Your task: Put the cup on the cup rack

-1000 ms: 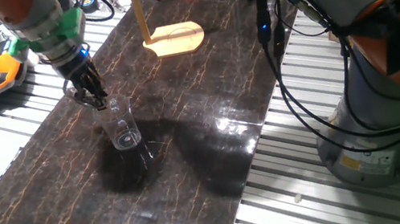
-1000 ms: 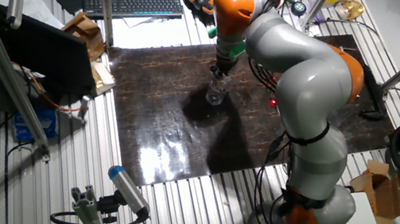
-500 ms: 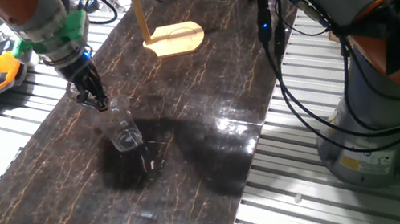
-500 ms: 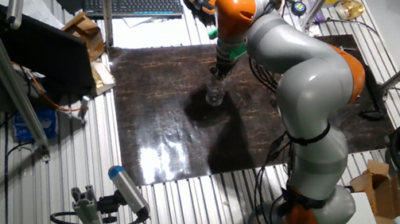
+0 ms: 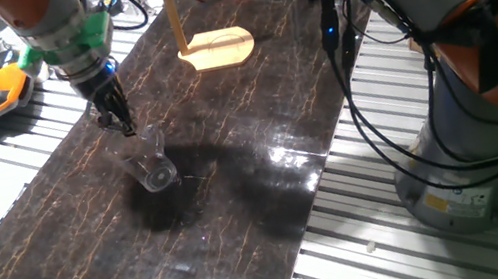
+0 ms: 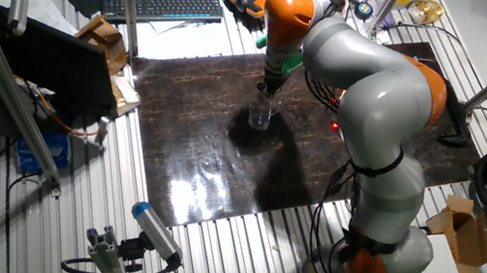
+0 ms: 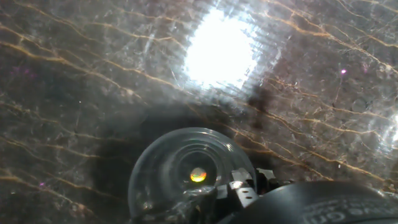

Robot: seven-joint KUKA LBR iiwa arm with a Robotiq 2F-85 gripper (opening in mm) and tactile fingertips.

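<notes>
Seen from one fixed view: one gripper [image 5: 124, 127] pinching the rim of one clear cup [image 5: 151, 159], cup tilted, base slung down and toward the camera, apparently just off the dark table [image 5: 239, 202]. One cup rack [image 5: 206, 25] standing well apart at the far end, post upright, so the carry runs away along the table.

From the other fixed view: same cup [image 6: 262, 114] hanging directly beneath the gripper [image 6: 268, 91]; rack hidden behind the arm.

From the hand view: cup [image 7: 191, 173] mouth ringed just beside one fingertip [image 7: 239, 186], long axis roughly along the fingers.
</notes>
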